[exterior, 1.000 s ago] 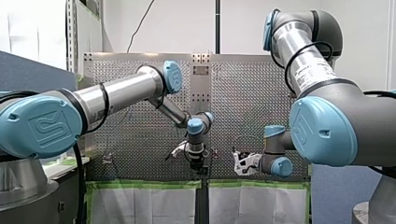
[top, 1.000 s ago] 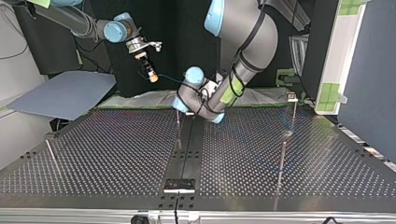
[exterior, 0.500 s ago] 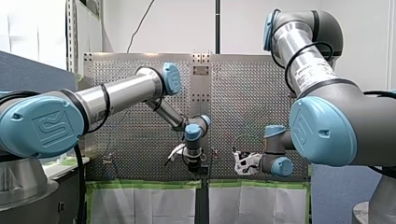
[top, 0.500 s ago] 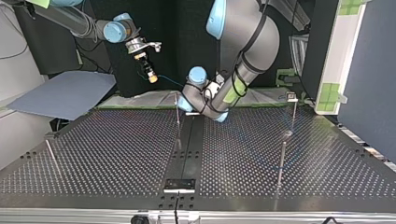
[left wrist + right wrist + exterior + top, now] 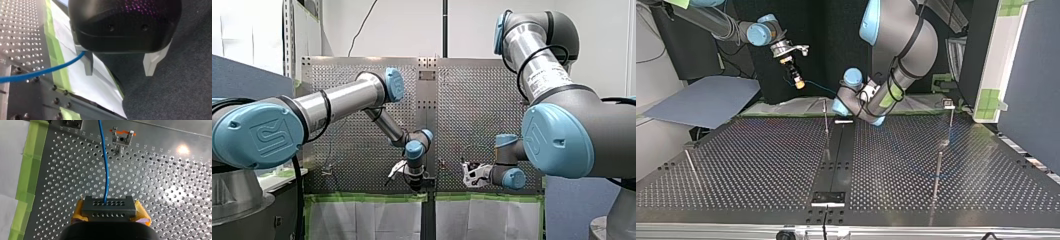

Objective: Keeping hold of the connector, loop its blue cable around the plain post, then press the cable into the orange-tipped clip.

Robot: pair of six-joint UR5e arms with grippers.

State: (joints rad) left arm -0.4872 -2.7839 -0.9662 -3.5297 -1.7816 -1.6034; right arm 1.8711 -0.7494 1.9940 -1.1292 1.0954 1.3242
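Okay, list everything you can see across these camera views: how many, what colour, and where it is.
black rectangular connector: one, black, between my right gripper's yellow pads.
thin blue cable: one, blue, from the connector past the clip.
orange-tipped metal clip: one, silver and orange, on the table ahead of the connector.
thin upright metal rods: four in the top view, silver, spread over the table.
perforated metal table: one, grey.
green tape strips: green, along the table's edge.
flat blue-grey board: one, at the top view's left.
right gripper: one, shut on the connector.
left gripper: one, black, open, cable at one finger.
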